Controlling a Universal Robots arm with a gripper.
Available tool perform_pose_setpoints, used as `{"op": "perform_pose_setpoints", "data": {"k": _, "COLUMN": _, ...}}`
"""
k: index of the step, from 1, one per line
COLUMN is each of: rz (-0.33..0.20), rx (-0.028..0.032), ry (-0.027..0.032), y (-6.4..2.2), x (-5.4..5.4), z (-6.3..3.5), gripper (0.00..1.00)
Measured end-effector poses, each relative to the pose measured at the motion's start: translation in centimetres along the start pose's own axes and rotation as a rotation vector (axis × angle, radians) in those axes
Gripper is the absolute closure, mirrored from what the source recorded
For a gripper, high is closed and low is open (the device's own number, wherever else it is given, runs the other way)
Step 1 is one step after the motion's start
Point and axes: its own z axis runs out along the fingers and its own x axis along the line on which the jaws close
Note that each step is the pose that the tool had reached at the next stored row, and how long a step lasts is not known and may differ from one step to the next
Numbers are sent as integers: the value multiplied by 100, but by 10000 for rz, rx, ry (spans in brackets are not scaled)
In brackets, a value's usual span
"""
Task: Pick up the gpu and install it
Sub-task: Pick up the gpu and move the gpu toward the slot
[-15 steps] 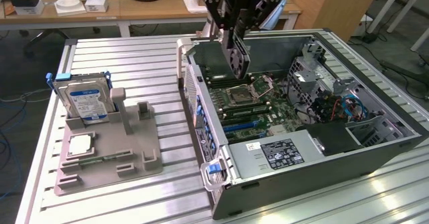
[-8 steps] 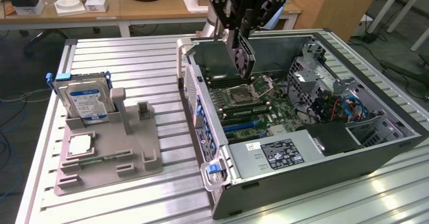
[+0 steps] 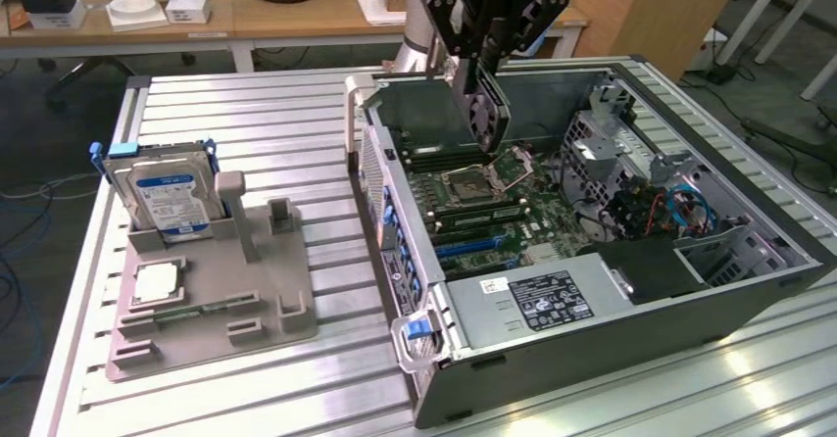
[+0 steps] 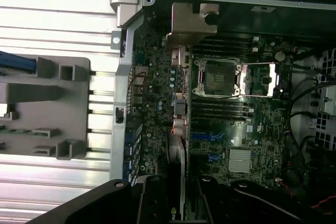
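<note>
Jaws part-closed, clamped on gpu (image 3: 487, 114), hanging edge-down over motherboard (image 3: 523, 217) inside open case (image 3: 589, 359). CPU socket (image 3: 468, 184) near its lower edge; hard drive (image 3: 164, 197) on grey tray (image 3: 262, 310), well apart.

A robotics lab or workshop: a gripper (image 3: 479, 65) holds the gpu (image 3: 484, 114) over an open computer case (image 3: 589, 368) on a slatted aluminium workbench (image 3: 262, 114), beside a grey parts fixture (image 3: 249, 310), with cluttered wooden desks (image 3: 314, 21) behind
</note>
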Motion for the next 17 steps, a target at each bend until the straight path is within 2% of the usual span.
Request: {"op": "perform_pose_setpoints", "data": {"k": 17, "rz": -79, "rx": 1, "ry": 4, "y": -13, "x": -255, "z": 5, "gripper": 74}}
